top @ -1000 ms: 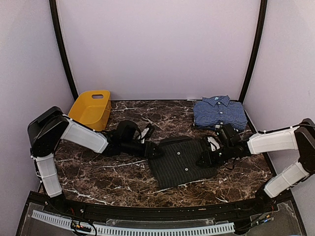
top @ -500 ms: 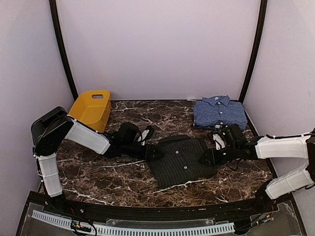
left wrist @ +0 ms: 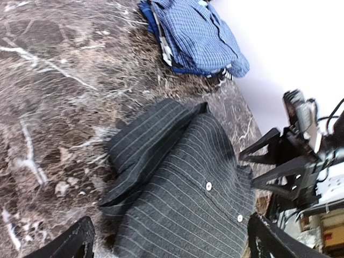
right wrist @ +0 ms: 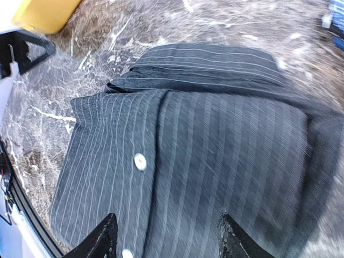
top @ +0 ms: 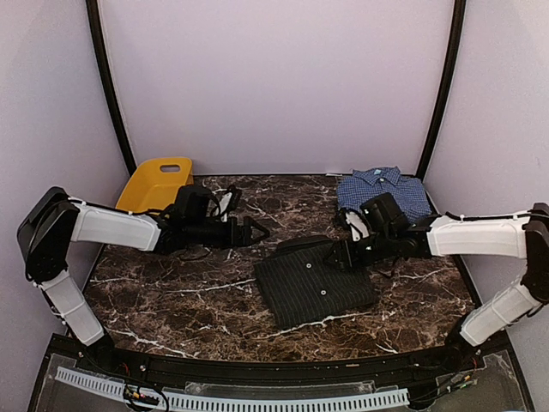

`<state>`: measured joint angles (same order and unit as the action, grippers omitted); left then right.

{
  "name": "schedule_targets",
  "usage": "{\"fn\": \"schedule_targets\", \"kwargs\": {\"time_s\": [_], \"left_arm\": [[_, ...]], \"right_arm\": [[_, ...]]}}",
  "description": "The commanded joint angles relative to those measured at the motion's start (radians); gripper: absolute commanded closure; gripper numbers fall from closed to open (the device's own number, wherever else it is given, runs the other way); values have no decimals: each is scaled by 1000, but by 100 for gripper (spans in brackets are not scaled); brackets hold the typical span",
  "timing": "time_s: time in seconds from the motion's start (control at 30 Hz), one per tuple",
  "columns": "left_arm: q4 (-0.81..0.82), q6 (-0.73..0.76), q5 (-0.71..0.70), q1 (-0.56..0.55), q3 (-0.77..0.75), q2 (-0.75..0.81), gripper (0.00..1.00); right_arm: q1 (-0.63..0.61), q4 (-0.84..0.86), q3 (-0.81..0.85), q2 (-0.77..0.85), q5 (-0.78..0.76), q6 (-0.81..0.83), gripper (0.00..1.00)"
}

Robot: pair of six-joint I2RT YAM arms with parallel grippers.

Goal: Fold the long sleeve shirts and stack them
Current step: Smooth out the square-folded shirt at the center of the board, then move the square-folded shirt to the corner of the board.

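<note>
The black pinstriped shirt (top: 313, 280) lies folded at the middle of the table, collar toward the back; it fills the left wrist view (left wrist: 177, 188) and the right wrist view (right wrist: 204, 134). The blue checked shirt (top: 383, 194) lies folded at the back right, also seen by the left wrist (left wrist: 196, 35). My left gripper (top: 255, 232) hangs open to the left of the black shirt, apart from it (left wrist: 172, 247). My right gripper (top: 336, 260) stands open over the black shirt's far right part, its fingers spread just above the flat cloth (right wrist: 167, 242).
A yellow plastic basket (top: 154, 182) stands at the back left, its corner showing in the right wrist view (right wrist: 43, 13). Dark marble tabletop (top: 171, 300) surrounds the shirts. Pale walls close in the back and sides.
My left gripper left the black shirt's left edge, drew back to the left and opened wide. My right gripper moved left and toward the back over the shirt.
</note>
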<state>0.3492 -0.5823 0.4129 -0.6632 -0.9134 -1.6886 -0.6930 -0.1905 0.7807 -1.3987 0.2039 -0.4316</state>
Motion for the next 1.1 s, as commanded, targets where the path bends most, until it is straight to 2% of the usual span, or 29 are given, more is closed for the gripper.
{"fn": "schedule_targets", "kwargs": {"time_s": [0.0, 0.13, 0.27, 0.5, 0.63, 0.83, 1.07], "left_arm": [[46, -101, 120, 63, 72, 57, 1], [49, -114, 125, 90, 106, 93, 1], [-23, -92, 98, 103, 118, 133, 1], [-120, -52, 85, 136, 171, 270, 1], [-140, -51, 105, 154, 233, 334, 1], [-252, 23, 106, 157, 252, 330, 1], [-295, 122, 174, 157, 165, 151, 1]], "right_arm": [[-45, 41, 111, -148, -41, 13, 40], [-73, 61, 177, -294, -20, 30, 40], [-111, 79, 238, -413, 53, 91, 40], [-206, 85, 351, -558, 217, 284, 42], [-259, 3, 417, -612, 262, 435, 42], [-266, -40, 400, -519, 289, 545, 39], [-266, -122, 344, -374, 281, 550, 36]]}}
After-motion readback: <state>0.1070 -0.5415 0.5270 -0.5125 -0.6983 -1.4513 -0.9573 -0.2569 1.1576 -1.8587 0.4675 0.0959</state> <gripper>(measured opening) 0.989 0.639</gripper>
